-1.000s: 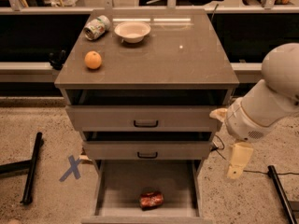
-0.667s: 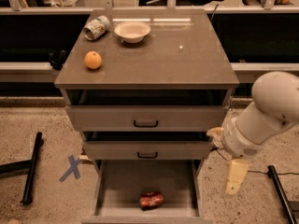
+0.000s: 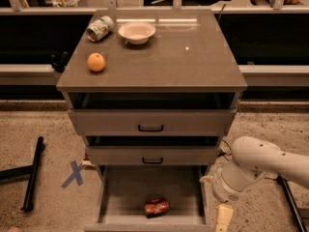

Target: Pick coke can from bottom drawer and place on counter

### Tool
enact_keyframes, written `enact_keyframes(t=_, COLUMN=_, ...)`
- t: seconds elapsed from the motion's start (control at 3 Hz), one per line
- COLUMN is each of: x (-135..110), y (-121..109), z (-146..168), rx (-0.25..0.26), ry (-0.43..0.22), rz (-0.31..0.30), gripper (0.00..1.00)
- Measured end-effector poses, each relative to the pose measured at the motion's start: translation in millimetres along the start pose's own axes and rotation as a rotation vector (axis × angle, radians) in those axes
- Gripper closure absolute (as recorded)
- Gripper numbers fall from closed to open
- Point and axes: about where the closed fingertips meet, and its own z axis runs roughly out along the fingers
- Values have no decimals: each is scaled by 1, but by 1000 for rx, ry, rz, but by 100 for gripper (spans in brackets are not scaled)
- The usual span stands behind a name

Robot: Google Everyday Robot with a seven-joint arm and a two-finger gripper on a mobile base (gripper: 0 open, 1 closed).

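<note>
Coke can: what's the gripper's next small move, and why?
Probably swing the gripper left, in over the open bottom drawer. It hangs outside the drawer's right wall, while the coke can lies on its side near the drawer's front, untouched.

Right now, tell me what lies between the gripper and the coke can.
In the camera view: the right wall of the bottom drawer and its bare floor. The gripper hangs outside that wall, the coke can inside.

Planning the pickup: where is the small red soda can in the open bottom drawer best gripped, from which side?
Probably across its middle, from above: the red soda can lies sideways on the drawer floor. The gripper hangs right of it.
</note>
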Motion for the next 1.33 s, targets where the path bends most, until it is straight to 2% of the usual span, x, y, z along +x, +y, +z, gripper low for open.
enact_keyframes(t=0.33, x=0, y=0, z=0, rx=0, ry=0, rz=0, gripper=0)
enact_keyframes(t=0.67, x=11, y=-14, z=20, rx=1, ry=0, rz=2, gripper=0)
enact_keyframes(t=1.0, x=38, y=-52, z=67, rx=18, ry=-10, rz=0, gripper=0)
enact_keyframes(t=1.33, x=63, y=-90, z=133, rx=20, ry=-9, rz=44, gripper=0)
